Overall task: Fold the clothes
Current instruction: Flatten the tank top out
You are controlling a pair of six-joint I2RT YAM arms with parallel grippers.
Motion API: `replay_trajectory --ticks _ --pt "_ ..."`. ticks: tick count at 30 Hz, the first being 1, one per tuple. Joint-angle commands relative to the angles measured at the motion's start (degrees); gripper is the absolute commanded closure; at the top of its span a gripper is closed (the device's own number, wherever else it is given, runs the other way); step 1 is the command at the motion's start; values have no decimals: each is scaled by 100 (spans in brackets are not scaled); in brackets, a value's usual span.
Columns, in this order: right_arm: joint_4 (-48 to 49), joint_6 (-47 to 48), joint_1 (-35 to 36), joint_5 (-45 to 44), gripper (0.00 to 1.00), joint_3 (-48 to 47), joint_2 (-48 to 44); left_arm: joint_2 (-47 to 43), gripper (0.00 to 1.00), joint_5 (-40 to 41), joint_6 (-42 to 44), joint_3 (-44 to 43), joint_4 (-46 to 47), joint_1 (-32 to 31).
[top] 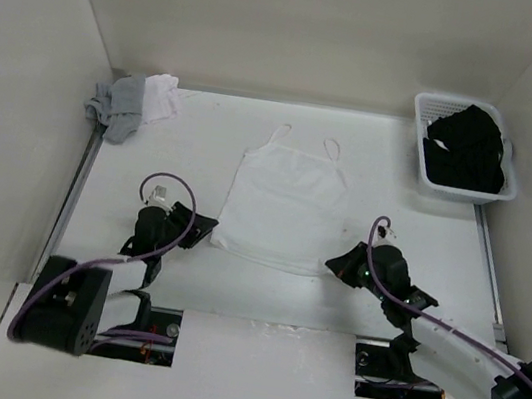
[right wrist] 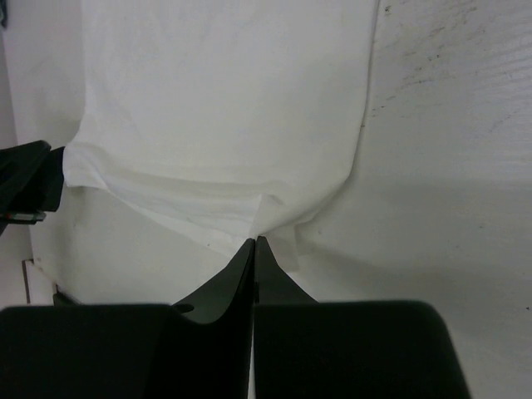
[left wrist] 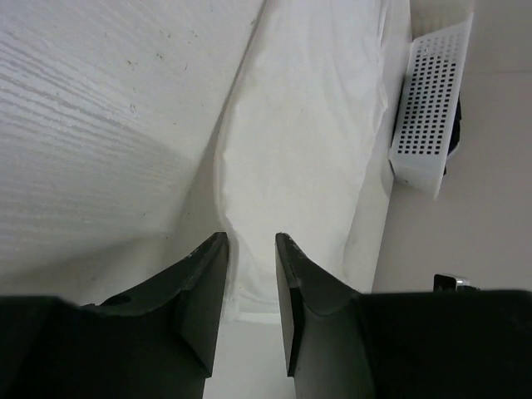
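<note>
The camisole fills the mid bench between my left tool and my right tool. Bare strips run outside each tool and along the near edge. A basket of black garments blocks the far right corner, a grey and white pile the far left; 3 walls hem me in.

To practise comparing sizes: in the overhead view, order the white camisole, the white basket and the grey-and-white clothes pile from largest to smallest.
1. white camisole
2. white basket
3. grey-and-white clothes pile
The basket clearly outsizes the pile.
</note>
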State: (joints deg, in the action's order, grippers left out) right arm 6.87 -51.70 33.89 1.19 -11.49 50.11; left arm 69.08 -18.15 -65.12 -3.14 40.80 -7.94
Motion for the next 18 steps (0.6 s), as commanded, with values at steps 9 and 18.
replay_trajectory --ticks 9,18 --pt "51 -86 69 -233 99 -91 -133 -2166 55 2463 1484 -1091 -4809 -974" --pt "86 -59 87 -251 98 -64 -177 -712 68 2720 1564 -1312 -4035 -1749"
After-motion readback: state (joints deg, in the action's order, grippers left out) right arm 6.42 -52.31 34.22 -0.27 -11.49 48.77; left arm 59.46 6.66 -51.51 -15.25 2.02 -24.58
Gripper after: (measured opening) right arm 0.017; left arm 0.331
